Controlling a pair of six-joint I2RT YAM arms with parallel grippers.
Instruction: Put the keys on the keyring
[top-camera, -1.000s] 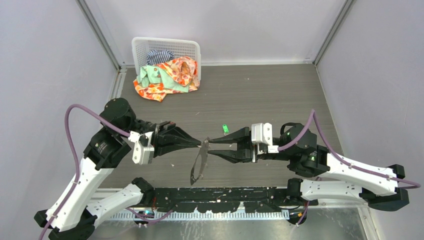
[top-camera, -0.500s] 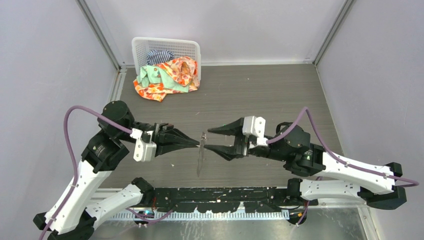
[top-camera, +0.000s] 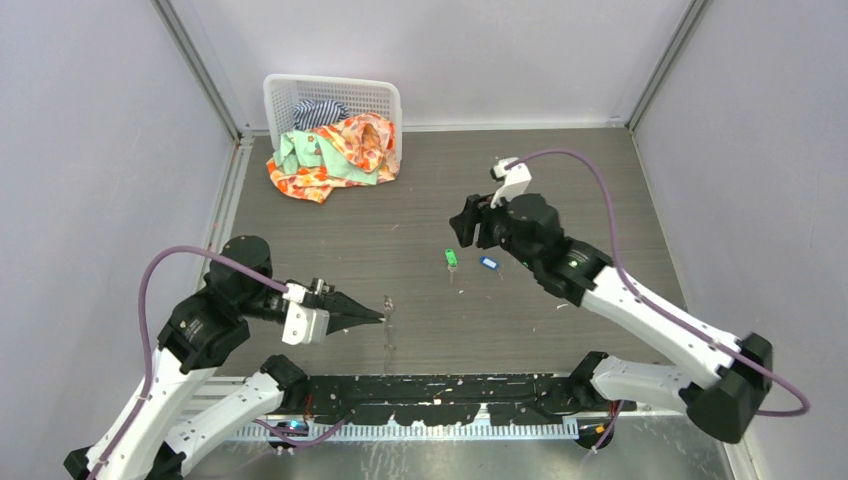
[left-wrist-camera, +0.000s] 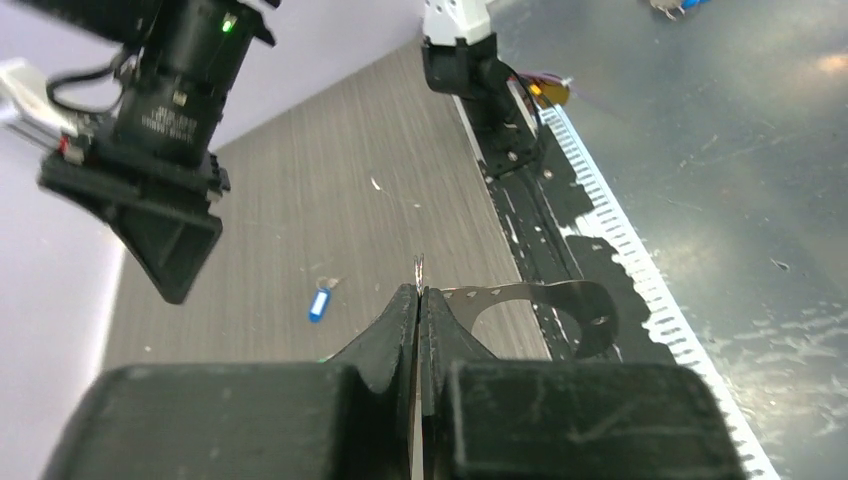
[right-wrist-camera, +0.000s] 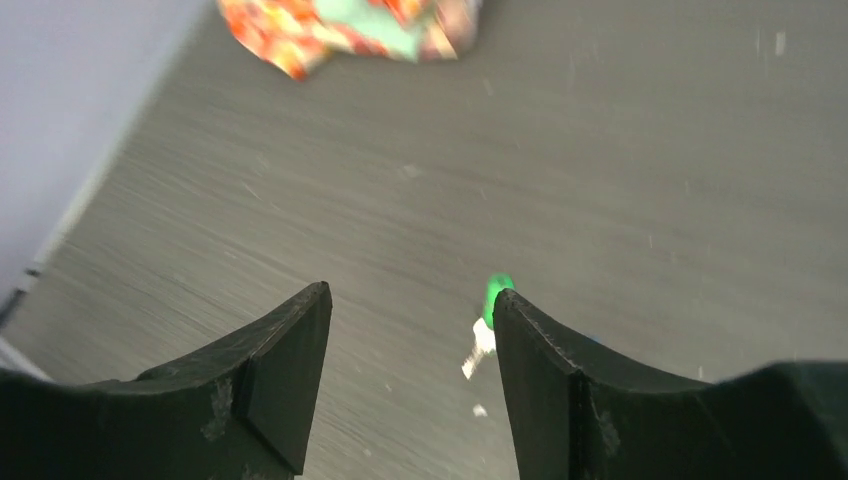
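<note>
My left gripper (top-camera: 383, 316) is shut on the keyring (top-camera: 388, 325), a thin silvery loop seen edge-on near the table's front edge; in the left wrist view my left gripper (left-wrist-camera: 418, 295) pinches the keyring (left-wrist-camera: 560, 300), which curves off to the right. The green key (top-camera: 451, 258) and the blue key (top-camera: 488, 263) lie on the table mid-right. The blue key (left-wrist-camera: 318, 305) also shows in the left wrist view. My right gripper (top-camera: 462, 229) is open and empty above the keys; in the right wrist view my right gripper (right-wrist-camera: 410, 300) has the green key (right-wrist-camera: 492, 298) beside its right finger.
A white basket (top-camera: 330, 95) with colourful cloths (top-camera: 335, 152) spilling onto the table stands at the back left. The cloths (right-wrist-camera: 345, 25) also show at the top of the right wrist view. A black rail (top-camera: 440, 385) runs along the table's front edge.
My right gripper has left the keyring, swung back and down to above the keys. My left gripper has moved down and toward the front edge, still holding the keyring.
</note>
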